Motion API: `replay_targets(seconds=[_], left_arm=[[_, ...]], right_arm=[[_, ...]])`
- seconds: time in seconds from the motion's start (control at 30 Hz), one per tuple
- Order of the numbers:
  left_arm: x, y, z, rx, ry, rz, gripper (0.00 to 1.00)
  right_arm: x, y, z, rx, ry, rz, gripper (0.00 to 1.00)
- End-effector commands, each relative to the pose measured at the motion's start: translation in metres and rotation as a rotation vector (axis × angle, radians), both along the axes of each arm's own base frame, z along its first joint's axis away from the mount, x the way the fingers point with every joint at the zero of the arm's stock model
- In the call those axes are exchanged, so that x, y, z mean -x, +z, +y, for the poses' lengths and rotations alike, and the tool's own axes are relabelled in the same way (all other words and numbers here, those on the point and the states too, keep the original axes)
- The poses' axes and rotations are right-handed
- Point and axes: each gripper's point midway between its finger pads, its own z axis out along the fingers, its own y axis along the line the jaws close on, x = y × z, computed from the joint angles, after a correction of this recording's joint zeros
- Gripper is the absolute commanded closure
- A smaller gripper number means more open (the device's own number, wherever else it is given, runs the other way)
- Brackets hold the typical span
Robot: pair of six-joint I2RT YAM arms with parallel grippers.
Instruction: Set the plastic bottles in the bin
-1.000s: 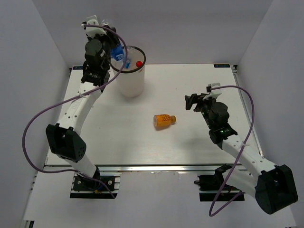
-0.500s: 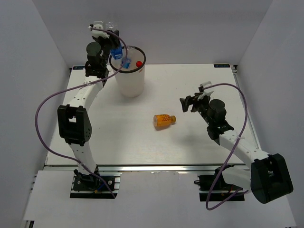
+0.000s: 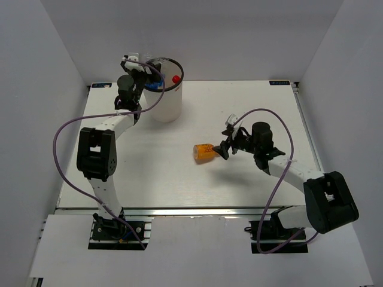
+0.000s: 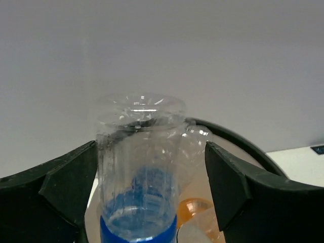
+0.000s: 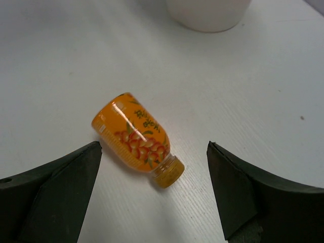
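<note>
Right jaws spread wide, gripping nothing. Orange bottle (image 5: pixel 136 136) lies on its side below and ahead of them, untouched, mid-worktop (image 5: pixel 263 91). Left jaws parted, not clamped: blue-label bottle (image 4: pixel 137 182) sits between them, gap on one side, over the bin (image 4: pixel 243 144) near the worktop's far-left corner.

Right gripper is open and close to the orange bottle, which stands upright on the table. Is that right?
Not quite. The orange bottle lies on its side on the table, not upright, with its cap pointing toward the gripper. The right wrist view shows this. The rest holds: the right gripper is open and close to the bottle.
</note>
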Motion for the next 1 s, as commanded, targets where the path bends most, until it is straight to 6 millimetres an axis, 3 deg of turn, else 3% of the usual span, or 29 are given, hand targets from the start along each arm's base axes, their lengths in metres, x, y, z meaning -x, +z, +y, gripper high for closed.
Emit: replay_targets(seconds=[0.0,0.1,0.33,0.4,0.43,0.5,0.53,0.57,0.63,0.67,0.7,0.73,0.77,0.8,0.87,0.9,0.97], left_arm=[[0.017,0.067,0.000,0.033,-0.018,-0.168,0.06],[0.021,0.082,-0.002,0.047,-0.029,-0.183,0.02],[0.054,0.148,-0.005,0.091,-0.083,-0.253,0.02],[0.065,0.171,0.002,0.096,-0.060,-0.249,0.02],[0.064,0.163,0.002,0.102,-0.055,-0.175,0.02],[0.077,0.191,0.014,0.137,-0.004,-0.154,0.02],[0.077,0.175,0.018,0.137,0.026,-0.048,0.02],[0.089,0.189,0.036,0.177,0.108,-0.045,0.02],[0.101,0.168,0.048,0.226,0.170,0.071,0.02],[0.106,0.148,0.051,0.238,0.190,0.126,0.02],[0.123,0.150,0.055,0.267,0.197,0.141,0.02],[0.129,0.136,0.056,0.275,0.203,0.186,0.02],[0.134,0.106,0.056,0.281,0.212,0.256,0.02],[0.140,0.090,0.056,0.304,0.216,0.297,0.02],[0.161,0.074,0.055,0.322,0.195,0.322,0.02],[0.173,0.042,0.056,0.336,0.202,0.375,0.02],[0.184,0.010,0.061,0.345,0.234,0.429,0.02]], right_arm=[[0.009,0.017,0.018,0.039,0.171,-0.069,0.11],[0.014,0.003,0.020,0.101,0.217,-0.013,0.11],[0.008,-0.017,0.042,0.238,0.287,0.054,0.11],[0.001,-0.025,0.044,0.294,0.286,0.028,0.11],[-0.007,-0.031,0.046,0.349,0.261,0.038,0.11],[-0.006,-0.049,0.044,0.428,0.269,0.084,0.11],[-0.007,-0.050,0.047,0.444,0.280,0.080,0.11],[-0.007,-0.049,0.051,0.450,0.296,0.068,0.11],[-0.001,-0.057,0.057,0.471,0.345,0.065,0.11],[-0.003,-0.056,0.059,0.480,0.353,0.056,0.11],[-0.002,-0.068,0.056,0.519,0.351,0.084,0.11],[0.000,-0.073,0.058,0.540,0.362,0.096,0.11],[-0.009,-0.070,0.061,0.549,0.350,0.078,0.11],[-0.005,-0.084,0.058,0.599,0.350,0.110,0.11],[-0.009,-0.091,0.060,0.630,0.333,0.100,0.11],[-0.018,-0.094,0.061,0.643,0.293,0.077,0.11],[-0.027,-0.097,0.060,0.658,0.261,0.059,0.11]])
